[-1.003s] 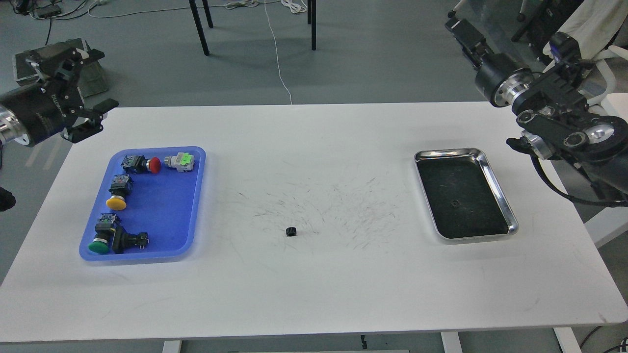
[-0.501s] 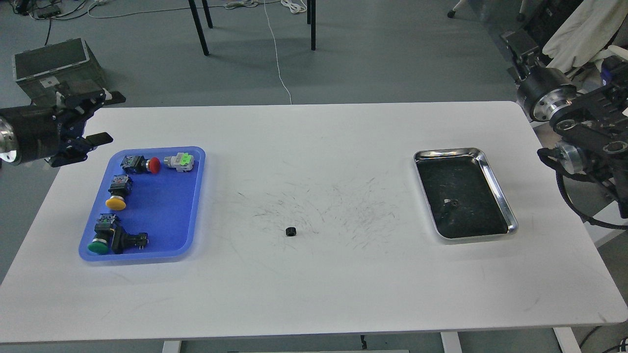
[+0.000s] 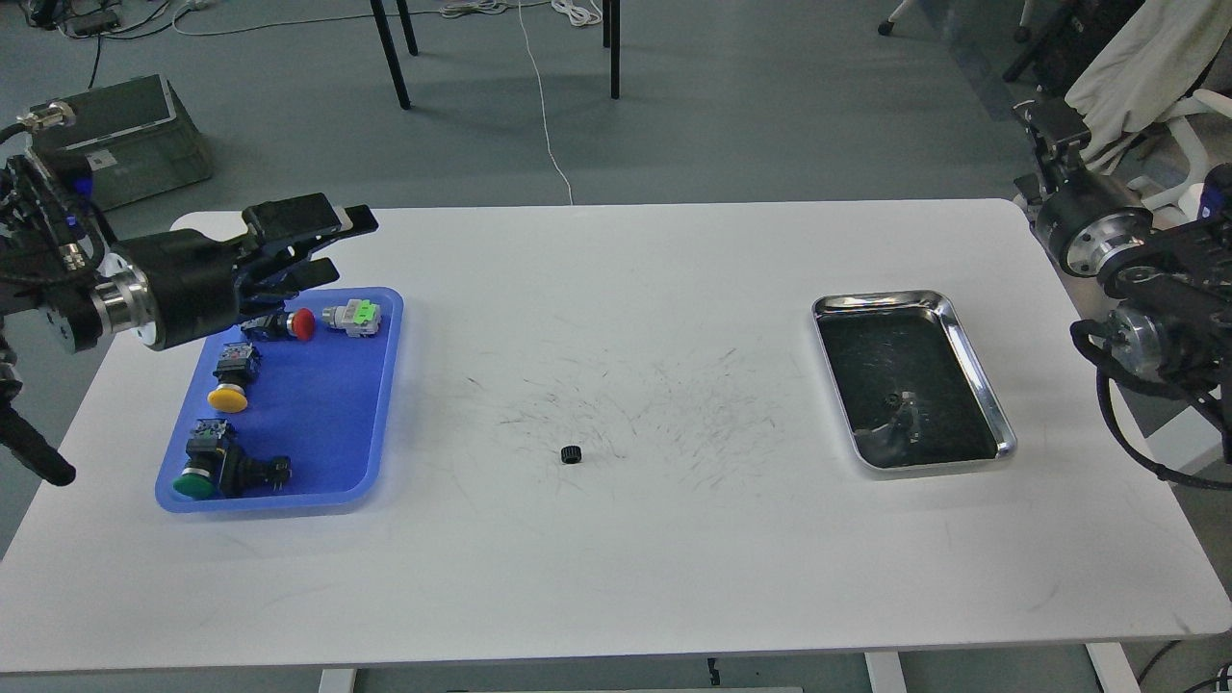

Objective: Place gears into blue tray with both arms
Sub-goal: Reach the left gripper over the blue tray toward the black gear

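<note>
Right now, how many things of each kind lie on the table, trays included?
Push-button switches in the blue tray: 5 (red, green-tabbed, yellow, green, black)
Gears: 1 (table)
Trays: 2 (blue, steel)
Total: 8

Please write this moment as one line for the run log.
left hand: open, above blue tray far edge | right hand: near table's far right corner | gear: on table | steel tray: empty

I have one view only, from the robot's head, looking forward and down across the whole white tabletop (image 3: 616, 577), with grey floor visible beyond its far edge.
</note>
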Robot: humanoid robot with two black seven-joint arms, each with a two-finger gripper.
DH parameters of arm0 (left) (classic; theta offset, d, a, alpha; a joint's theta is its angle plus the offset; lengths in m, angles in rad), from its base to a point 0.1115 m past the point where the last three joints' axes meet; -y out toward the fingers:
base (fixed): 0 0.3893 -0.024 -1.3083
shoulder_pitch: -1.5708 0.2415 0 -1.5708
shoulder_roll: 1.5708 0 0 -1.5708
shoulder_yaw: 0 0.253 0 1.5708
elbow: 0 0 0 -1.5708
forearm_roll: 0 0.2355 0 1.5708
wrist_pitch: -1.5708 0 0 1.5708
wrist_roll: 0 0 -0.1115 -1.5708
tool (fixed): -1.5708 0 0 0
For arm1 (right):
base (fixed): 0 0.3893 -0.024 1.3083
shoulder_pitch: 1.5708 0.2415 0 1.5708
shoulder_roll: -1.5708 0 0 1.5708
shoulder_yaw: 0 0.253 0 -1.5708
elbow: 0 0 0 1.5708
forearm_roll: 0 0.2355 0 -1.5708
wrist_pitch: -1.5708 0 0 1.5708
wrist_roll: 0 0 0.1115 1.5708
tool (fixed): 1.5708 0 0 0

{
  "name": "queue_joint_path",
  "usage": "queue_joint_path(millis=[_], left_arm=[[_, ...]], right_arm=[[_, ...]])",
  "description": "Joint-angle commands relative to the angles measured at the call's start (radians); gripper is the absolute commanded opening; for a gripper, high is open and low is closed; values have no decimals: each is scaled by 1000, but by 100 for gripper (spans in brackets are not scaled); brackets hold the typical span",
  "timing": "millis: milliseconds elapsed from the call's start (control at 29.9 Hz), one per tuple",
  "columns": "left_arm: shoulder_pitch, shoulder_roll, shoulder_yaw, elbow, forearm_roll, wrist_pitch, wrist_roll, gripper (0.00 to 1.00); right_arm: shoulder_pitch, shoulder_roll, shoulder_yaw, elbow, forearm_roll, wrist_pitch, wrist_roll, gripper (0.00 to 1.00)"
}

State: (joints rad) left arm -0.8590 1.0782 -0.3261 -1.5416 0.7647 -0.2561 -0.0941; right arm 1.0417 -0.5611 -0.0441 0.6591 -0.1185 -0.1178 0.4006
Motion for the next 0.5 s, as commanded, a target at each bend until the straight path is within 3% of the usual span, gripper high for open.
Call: queue_joint_path(millis=[0,167,468], left_arm=[[3,-37,2,-20,119,31,-3,91],[3,-83,8,-48,188,31,-4,88],[37,-168,78,-98,537,57,-13,87]], right_arm=[[0,-6,15,4,23,15,-25,95],[0,-3,23,10,53,21,-83,95],[0,14,21,13,51,26,-85,95]])
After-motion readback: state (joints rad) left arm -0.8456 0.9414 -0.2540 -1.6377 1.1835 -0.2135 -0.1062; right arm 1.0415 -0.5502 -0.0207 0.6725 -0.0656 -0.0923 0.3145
